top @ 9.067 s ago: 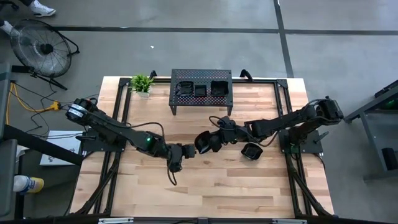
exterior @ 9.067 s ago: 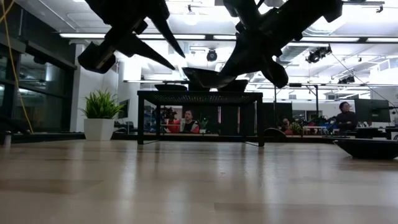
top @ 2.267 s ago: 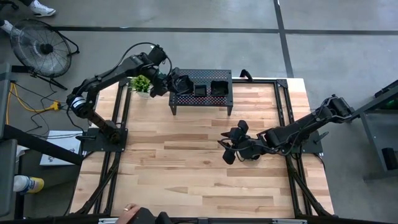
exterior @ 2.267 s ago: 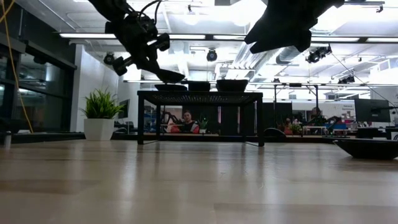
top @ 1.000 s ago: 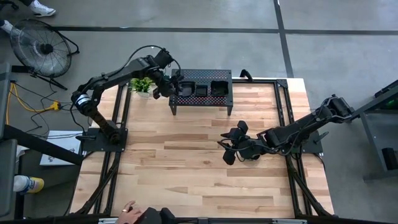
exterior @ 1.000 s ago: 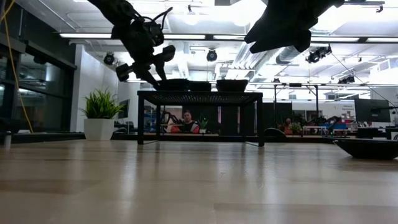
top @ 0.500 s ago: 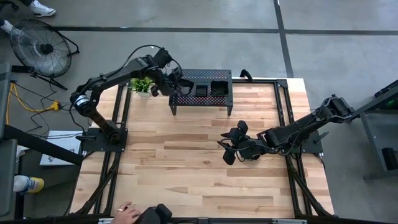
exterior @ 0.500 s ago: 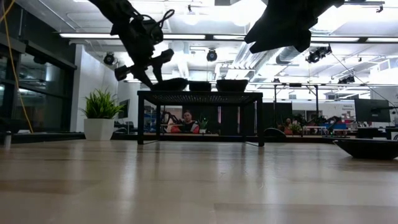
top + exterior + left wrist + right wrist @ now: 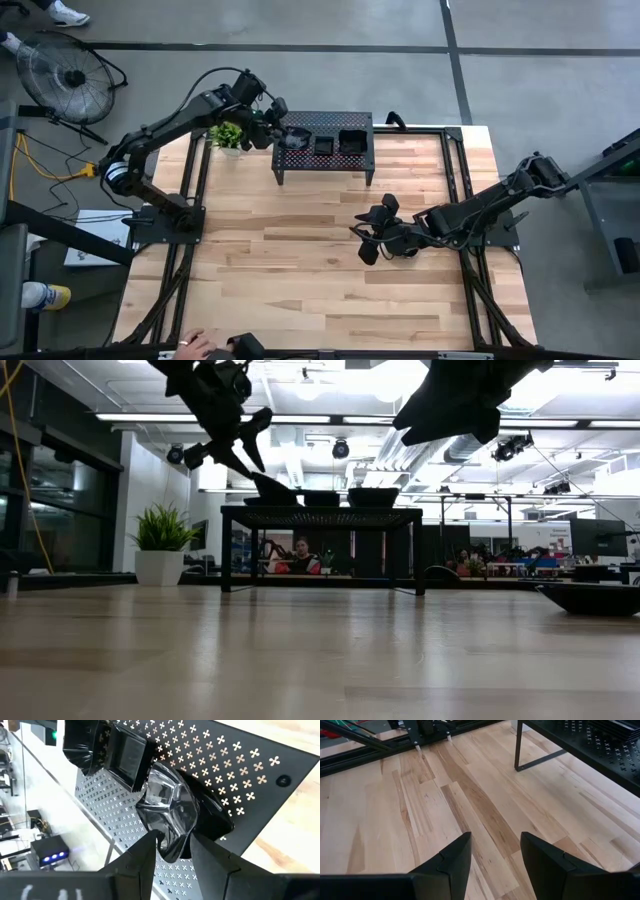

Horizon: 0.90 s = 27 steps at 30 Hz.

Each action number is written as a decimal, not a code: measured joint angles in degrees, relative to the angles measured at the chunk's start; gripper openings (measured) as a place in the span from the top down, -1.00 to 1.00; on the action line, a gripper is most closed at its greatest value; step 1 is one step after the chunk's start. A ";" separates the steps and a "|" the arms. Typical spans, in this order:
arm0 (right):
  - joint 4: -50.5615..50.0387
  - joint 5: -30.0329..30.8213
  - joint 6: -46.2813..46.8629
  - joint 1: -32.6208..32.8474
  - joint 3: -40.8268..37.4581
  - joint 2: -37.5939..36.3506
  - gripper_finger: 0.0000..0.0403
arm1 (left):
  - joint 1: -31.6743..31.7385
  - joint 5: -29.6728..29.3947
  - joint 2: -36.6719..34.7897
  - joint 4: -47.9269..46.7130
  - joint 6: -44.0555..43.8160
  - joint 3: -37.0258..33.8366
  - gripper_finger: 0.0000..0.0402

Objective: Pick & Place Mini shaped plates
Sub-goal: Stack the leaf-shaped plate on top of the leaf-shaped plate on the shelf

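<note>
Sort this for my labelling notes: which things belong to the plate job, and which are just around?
Job:
- plate on the stand, at the left gripper
- two plates farther along the stand
- plate on the table
- perforated stand

Just around:
- potted plant
- floor fan

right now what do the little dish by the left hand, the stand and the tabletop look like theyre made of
Dish: glossy black, mirror-like reflections; glazed ceramic or plastic, unclear.
Stand: matte black sheet metal, judging by its punched cross-shaped holes.
Tabletop: light wood planks with visible grain, smooth finish.
</note>
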 joint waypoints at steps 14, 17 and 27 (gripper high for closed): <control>0.00 -0.64 0.15 0.02 0.00 0.00 0.18 | -0.02 -4.65 -0.16 0.13 -0.90 0.00 0.41; 0.00 -0.78 0.15 0.02 0.00 0.00 0.18 | -0.02 -5.95 -0.16 0.11 -1.42 0.00 0.41; -5.21 -4.06 4.01 0.02 0.00 -0.33 0.18 | -1.01 -6.16 -0.65 -1.32 -14.43 0.00 0.41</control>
